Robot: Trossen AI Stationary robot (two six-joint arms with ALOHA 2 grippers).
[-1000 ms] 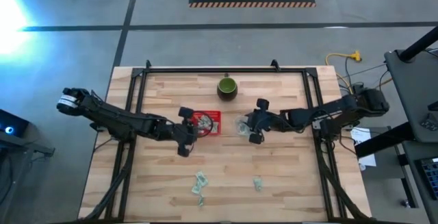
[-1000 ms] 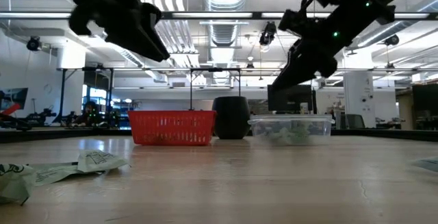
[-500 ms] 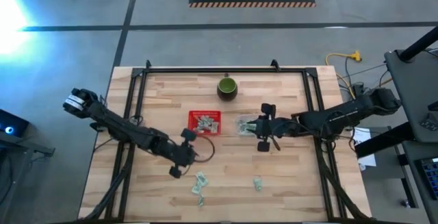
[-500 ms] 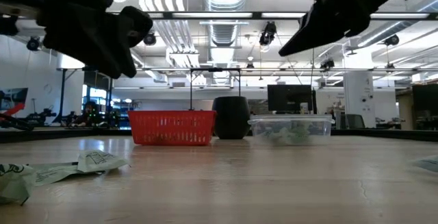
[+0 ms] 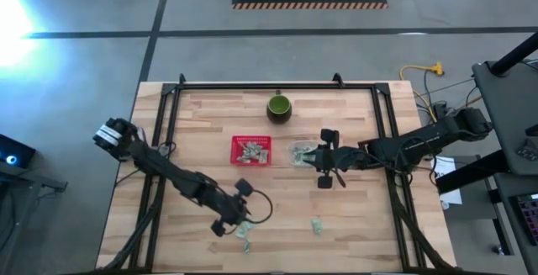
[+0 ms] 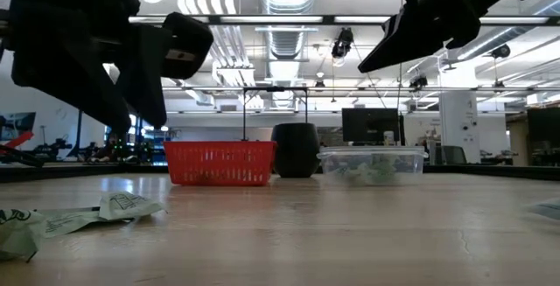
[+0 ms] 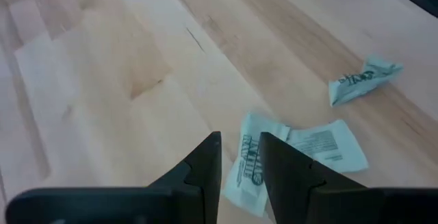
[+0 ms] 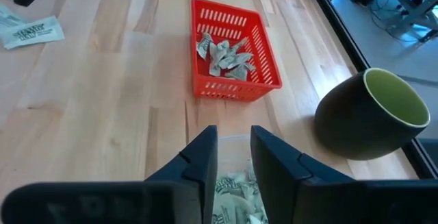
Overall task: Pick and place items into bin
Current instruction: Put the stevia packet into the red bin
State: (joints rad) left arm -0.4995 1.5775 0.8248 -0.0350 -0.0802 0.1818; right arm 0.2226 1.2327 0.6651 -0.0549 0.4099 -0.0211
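Note:
Small pale green-and-white wrapped pieces lie flat on the wood: a pair (image 5: 245,229) near the table's near edge, one more (image 5: 316,224) to their right. In the left wrist view they show as two overlapping pieces (image 7: 252,164) and a separate one (image 7: 363,79). My left gripper (image 5: 238,218) (image 7: 240,142) hangs above the pair, open by a narrow gap, touching nothing. The red basket (image 5: 234,150) (image 8: 270,59) holds several pieces (image 8: 222,56). My right gripper (image 5: 313,159) (image 8: 234,138), open by a narrow gap, hovers over a clear container (image 5: 298,151) of more pieces.
A dark green cup (image 5: 279,107) (image 8: 369,114) stands beyond the basket toward the far edge. Basket (image 6: 219,163) and clear container (image 6: 372,165) stand side by side mid-table. Bare wood lies left of the basket and along the near edge around the loose pieces (image 6: 129,205).
My left gripper has swung from over the red basket toward the table's near edge and now hangs above the pair of pieces. My right gripper has risen from the clear container and shifted slightly toward the right, then held still.

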